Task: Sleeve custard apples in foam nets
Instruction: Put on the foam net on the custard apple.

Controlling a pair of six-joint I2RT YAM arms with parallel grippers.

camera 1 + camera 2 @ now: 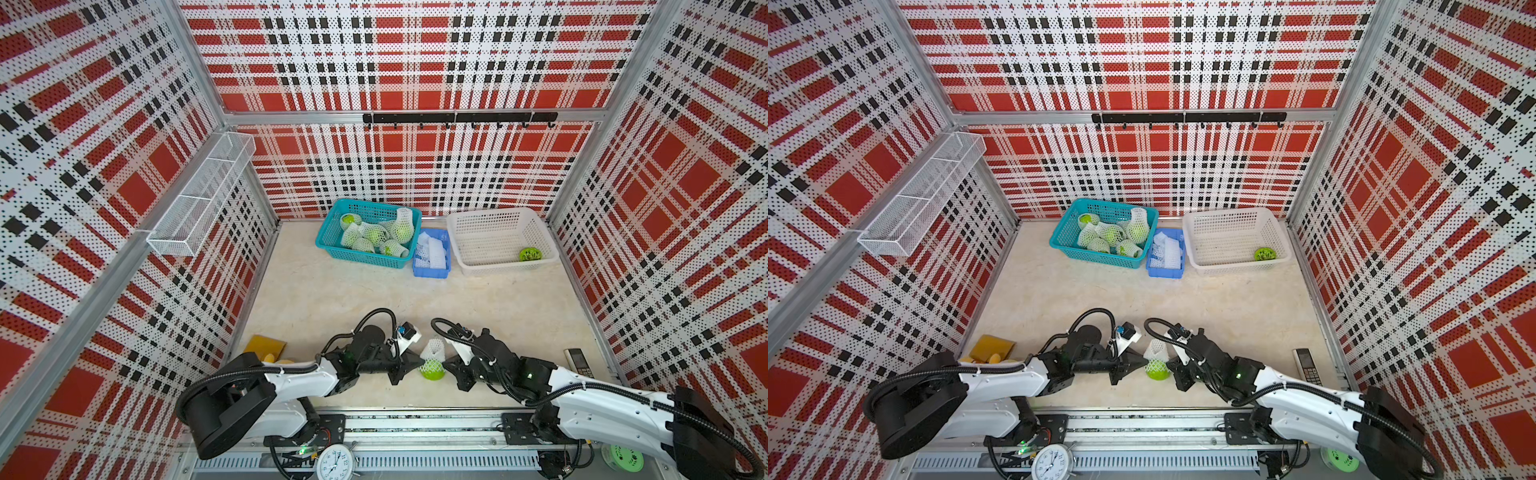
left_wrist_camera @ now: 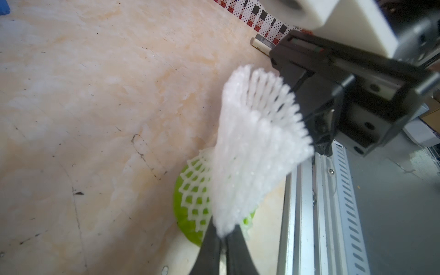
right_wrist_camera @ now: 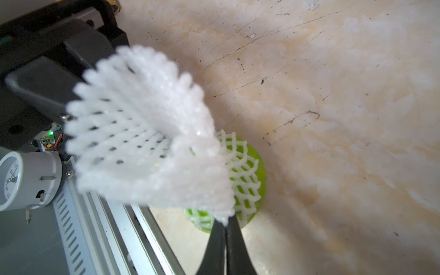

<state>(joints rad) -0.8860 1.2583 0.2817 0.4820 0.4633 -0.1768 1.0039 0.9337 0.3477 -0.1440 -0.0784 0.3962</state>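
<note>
One custard apple [image 1: 432,372] [image 1: 1158,373] stands on the table near the front edge, between my two grippers. A white foam net [image 1: 433,351] [image 1: 1155,352] covers its upper half and stands up above it with its mouth open. My left gripper [image 1: 419,362] [image 2: 222,234] is shut on the net's edge at the fruit's left side. My right gripper [image 1: 446,362] [image 3: 225,223] is shut on the opposite edge. In the wrist views the net [image 2: 257,142] [image 3: 142,142] is stretched into diamonds over the green skin [image 2: 188,214] [image 3: 258,171], whose underside is bare.
At the back, a teal basket [image 1: 328,245] holds several netted fruits. Next to it, a blue tray [image 1: 432,272] holds loose nets, and a white basket [image 1: 498,266] holds one green ball [image 1: 528,254]. A remote [image 1: 579,361], yellow items [image 1: 266,347], a clock [image 1: 334,461] and the metal rail [image 1: 415,419] lie nearby.
</note>
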